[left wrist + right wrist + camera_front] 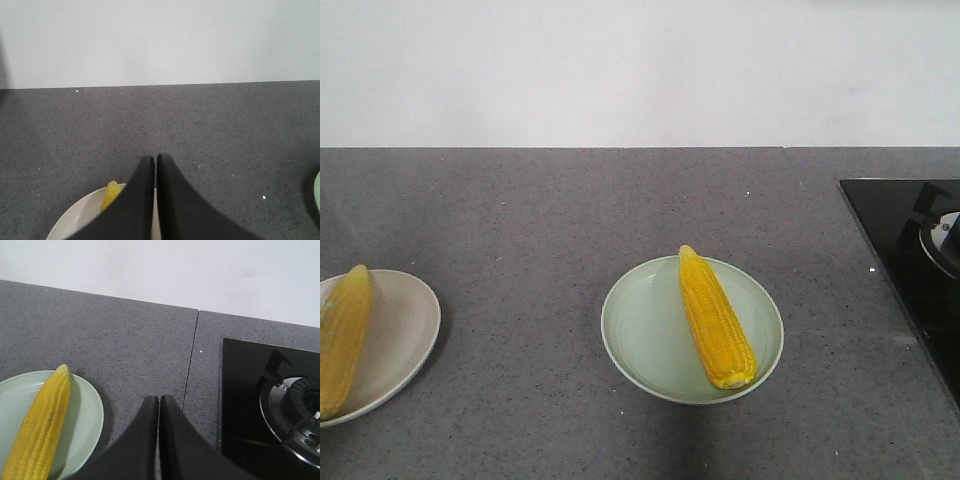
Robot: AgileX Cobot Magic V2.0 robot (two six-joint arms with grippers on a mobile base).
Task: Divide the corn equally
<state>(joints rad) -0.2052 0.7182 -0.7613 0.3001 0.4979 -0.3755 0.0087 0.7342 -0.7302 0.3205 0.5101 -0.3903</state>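
Yellow corn sits one to a plate, so as far as you can see the split is already even. Take the green plate (pixel 650 340) as your landmark, at the middle of the grey desk (pixel 550 210): one cob (pixel 716 320) lies across its right half, tip pointing away from you toward the wall. Well to its left, at the frame edge, a pale plate (pixel 405 330) carries the second cob (pixel 342 340), partly cut off from view. To the green plate's right is a black hob (pixel 900 250) with a burner.

Your left gripper (pixel 155 165) has its fingers pressed together with nothing between them, held back on the near side of the pale plate. Your right gripper (pixel 159 405) is likewise closed and empty, held back on the near side of the green plate.

No loose cob shows anywhere on the desk. Judging from this, little remains beyond pulling both arms clear.
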